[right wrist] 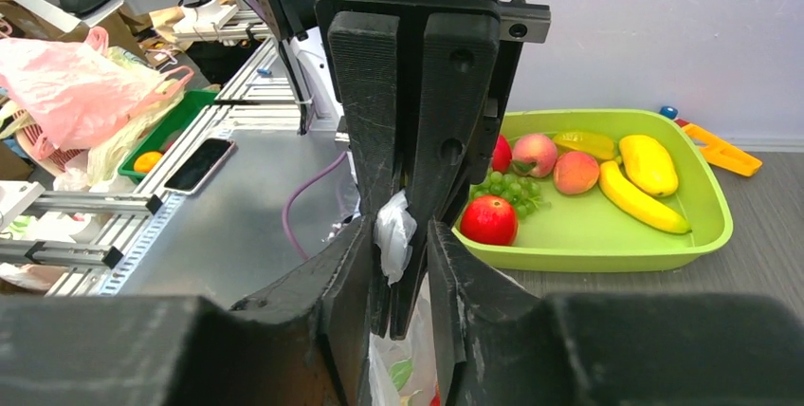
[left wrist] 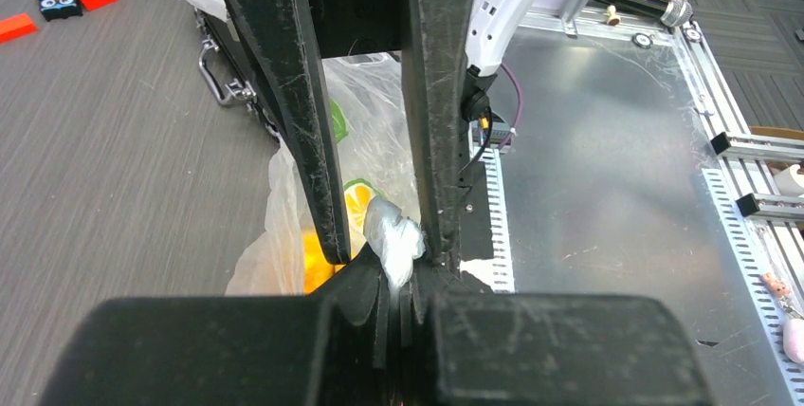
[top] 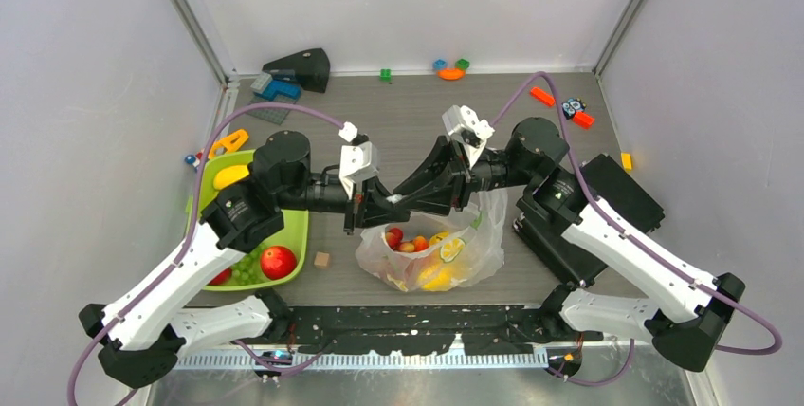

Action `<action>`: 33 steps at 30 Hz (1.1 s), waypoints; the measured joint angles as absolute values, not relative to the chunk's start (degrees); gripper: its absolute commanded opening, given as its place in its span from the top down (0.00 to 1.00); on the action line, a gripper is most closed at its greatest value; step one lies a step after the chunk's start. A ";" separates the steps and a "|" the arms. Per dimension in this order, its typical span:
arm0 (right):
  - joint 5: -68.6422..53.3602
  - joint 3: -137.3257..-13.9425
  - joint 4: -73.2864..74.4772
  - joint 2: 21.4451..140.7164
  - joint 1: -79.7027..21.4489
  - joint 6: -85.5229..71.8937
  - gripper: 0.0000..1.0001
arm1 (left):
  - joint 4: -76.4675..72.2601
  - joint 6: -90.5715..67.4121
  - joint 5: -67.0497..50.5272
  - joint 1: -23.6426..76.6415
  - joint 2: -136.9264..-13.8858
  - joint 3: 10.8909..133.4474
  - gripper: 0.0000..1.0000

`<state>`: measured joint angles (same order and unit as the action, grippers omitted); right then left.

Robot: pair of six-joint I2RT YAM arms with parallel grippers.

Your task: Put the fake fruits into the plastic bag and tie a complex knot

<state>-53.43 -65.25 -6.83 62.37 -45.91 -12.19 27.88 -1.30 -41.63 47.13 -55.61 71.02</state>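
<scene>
Two grippers meet over the table centre. The left gripper (left wrist: 403, 278) is clamped tight on a twisted white wad (right wrist: 392, 232) of the plastic bag's handle material. The right gripper (right wrist: 398, 245) has its jaws apart, one on each side of that wad and of the left fingertips, not pinching it. The wad runs up and down between the fingers, and the gathered neck leads down from it to the plastic bag (top: 479, 235). The bag sits below with its mouth drawn upward and its body spread broadly left to right. Fake fruits (top: 417, 245) show through its wall. A black case (top: 607, 202) lies just beside the bag's right flank. A small tan cube (top: 322, 259) lies between the bag and the lime-green tray (top: 296, 226), which holds an apple (top: 278, 261), grapes, peaches and bananas. Toy bricks (top: 451, 69) lie well apart at the far edge.
</scene>
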 measured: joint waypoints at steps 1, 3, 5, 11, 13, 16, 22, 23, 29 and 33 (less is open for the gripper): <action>-53.41 -65.25 -6.81 62.39 -45.91 -12.10 0.71 | 27.90 -1.30 -41.65 47.13 -55.61 71.02 1.00; -53.19 -65.25 -6.81 62.39 -45.91 -11.92 0.85 | 27.90 -1.32 -41.71 47.13 -55.61 71.02 1.00; -52.86 -65.25 -6.74 62.39 -45.91 -11.62 0.93 | 27.94 -1.41 -42.04 47.13 -55.61 71.02 1.00; -52.49 -65.25 -6.72 61.91 -46.28 -11.29 0.95 | 27.64 -1.13 -40.84 47.09 -55.53 71.00 0.37; -51.64 -65.19 -6.79 61.39 -46.41 -11.31 0.95 | 26.28 -2.13 -40.14 47.11 -55.27 70.24 0.34; -50.06 -64.69 -6.98 59.86 -46.41 -11.31 0.95 | 22.72 -3.77 -39.88 47.05 -54.04 66.52 0.40; -46.70 -64.01 -7.27 57.76 -46.41 -11.22 0.95 | 13.63 -8.75 -39.99 46.26 -51.64 57.01 0.51; -46.30 -63.90 -7.27 57.67 -46.41 -11.20 0.95 | 11.64 -10.20 -40.16 46.11 -51.11 55.29 0.53; -42.17 -63.48 -7.29 57.54 -46.41 -11.18 0.95 | 0.82 -17.93 -42.11 46.00 -51.18 50.02 0.61; -38.37 -62.96 -7.14 56.97 -46.41 -11.09 0.95 | -3.62 -21.10 -42.52 46.00 -51.59 48.18 0.62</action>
